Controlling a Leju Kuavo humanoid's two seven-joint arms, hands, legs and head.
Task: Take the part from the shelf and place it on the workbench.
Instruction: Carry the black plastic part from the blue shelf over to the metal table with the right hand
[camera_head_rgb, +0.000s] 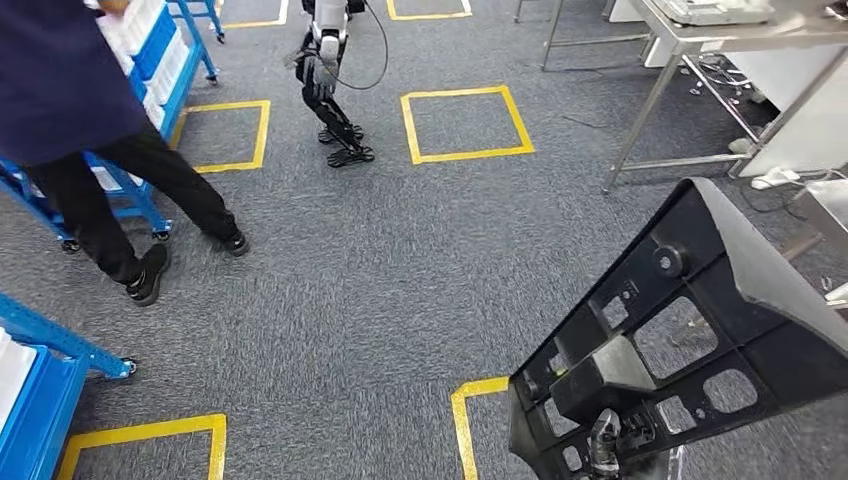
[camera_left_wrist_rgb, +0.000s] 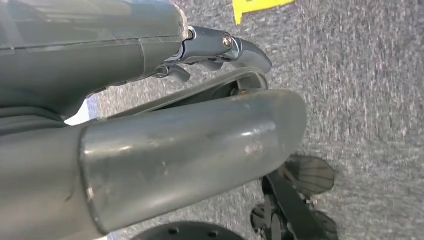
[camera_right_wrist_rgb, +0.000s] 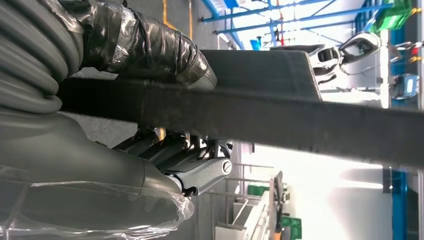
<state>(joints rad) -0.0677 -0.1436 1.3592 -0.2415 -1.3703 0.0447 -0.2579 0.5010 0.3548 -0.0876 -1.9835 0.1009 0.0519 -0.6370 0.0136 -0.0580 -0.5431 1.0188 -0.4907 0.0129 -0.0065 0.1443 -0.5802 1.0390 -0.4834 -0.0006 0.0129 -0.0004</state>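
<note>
So the part (camera_head_rgb: 690, 330), a big black ribbed panel, is already off the shelf and up in the right hand (camera_right_wrist_rgb: 165, 150), fingers wrapped round its edge. It's carried tilted, long axis running up and away to the right. The metal-legged worktop (camera_head_rgb: 700, 40) sits ahead on the right, well apart, so it's a right-side carry. Left hand (camera_left_wrist_rgb: 150, 135): can't tell, seems to hold nothing.

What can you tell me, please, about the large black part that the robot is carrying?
The black part is a broad moulded panel, plastic by its look, matte, with a ribbed frame, cut-out windows and a round boss near its top. It is held aloft and tilted over the grey carpet, at the robot's right. The right robot hand grips it by an edge, thumb on one face and fingers curled behind the other.
</note>
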